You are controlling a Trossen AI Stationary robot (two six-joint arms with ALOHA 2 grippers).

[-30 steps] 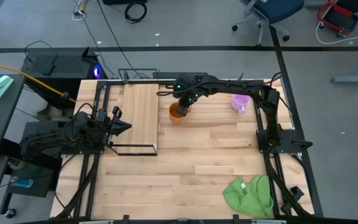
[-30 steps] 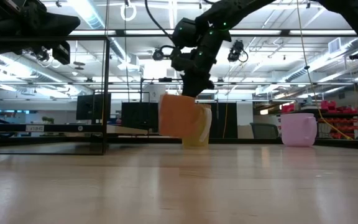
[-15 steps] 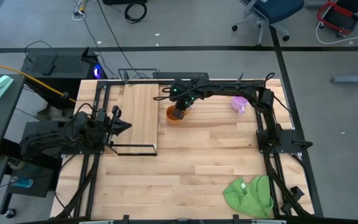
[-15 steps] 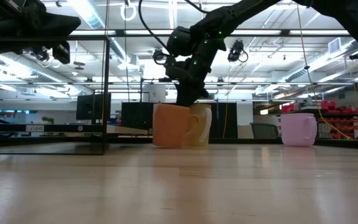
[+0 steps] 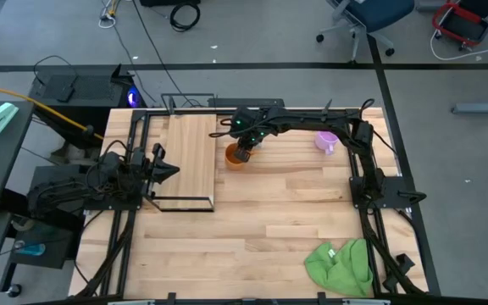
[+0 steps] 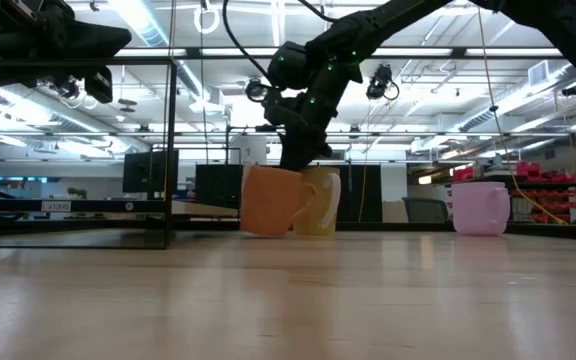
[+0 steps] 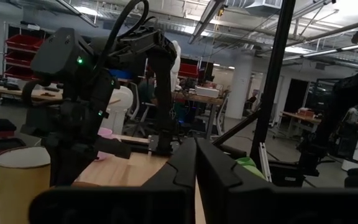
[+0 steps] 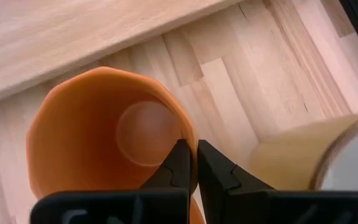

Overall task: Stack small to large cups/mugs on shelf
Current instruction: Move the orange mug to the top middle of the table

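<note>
The orange mug (image 5: 235,158) sits just off the right edge of the shelf's light-wood plank (image 5: 189,161). My right gripper (image 5: 244,152) stands over the mug, shut on it. In the low view the orange mug (image 6: 268,201) has its base at table level. The cream mug (image 6: 323,203) stands right behind it and also shows in the right wrist view (image 8: 303,155). The light purple mug (image 5: 327,141) stands on the tabletop farther right. My left gripper (image 5: 174,171) waits shut at the plank's left edge. My right gripper (image 8: 196,149) pinches the orange mug's rim (image 8: 190,134) on the side toward the cream mug. One finger (image 8: 178,167) is inside the mug and the other (image 8: 215,169) is outside. The fingers come from above, pointing down. The mug is upright, with its base at the tabletop.
A crumpled green cloth (image 5: 341,264) lies near the table's near right corner. The shelf's black wire frame (image 5: 181,203) runs around the plank. Bare tabletop (image 5: 278,220) spreads across the middle and near side.
My right gripper has moved down and a little toward the table's left, toward the shelf, staying shut on the orange mug. The mug was lifted and tilted a second ago; now it is lower, level and closer to the plank.
</note>
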